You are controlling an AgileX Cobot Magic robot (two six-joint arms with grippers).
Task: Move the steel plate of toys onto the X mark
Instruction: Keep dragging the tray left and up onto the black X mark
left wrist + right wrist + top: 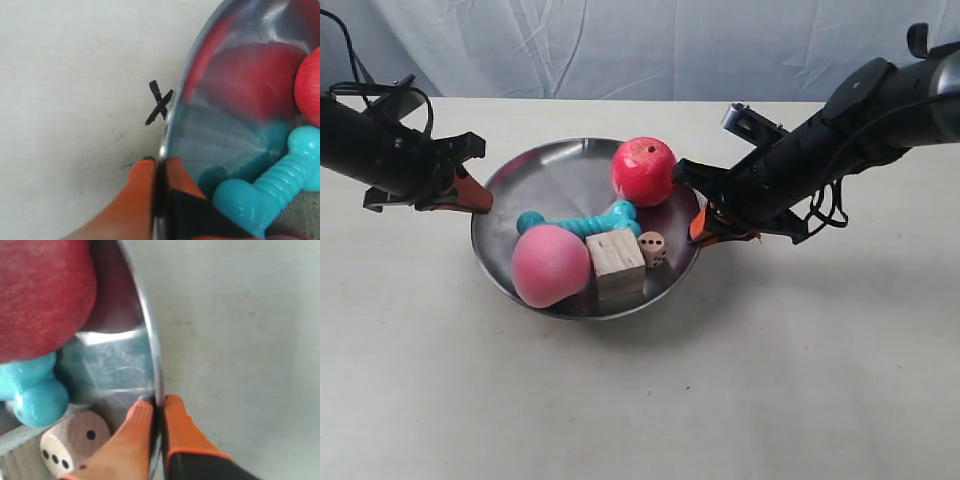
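Note:
The steel plate [545, 165] sits mid-table holding a red ball [643, 171], a pink egg-shaped ball [550, 265], a teal bone [582, 222], a wooden cube [616, 265] and a spotted die [652, 248]. My left gripper [159, 162] is shut on the plate's rim [200, 50], one finger inside and one outside. The black X mark [159, 102] lies on the table just outside that rim, one tip meeting the rim's edge. My right gripper [157, 402] is shut on the opposite rim [145, 315], near the die [75, 440]. The exterior view does not show the X.
A pale beige tabletop [770, 380] spreads around the plate. A white cloth backdrop [620, 45] hangs behind the table's far edge. Both black arms reach in from the sides, the left arm [370, 145] with cables and the right arm [850, 125].

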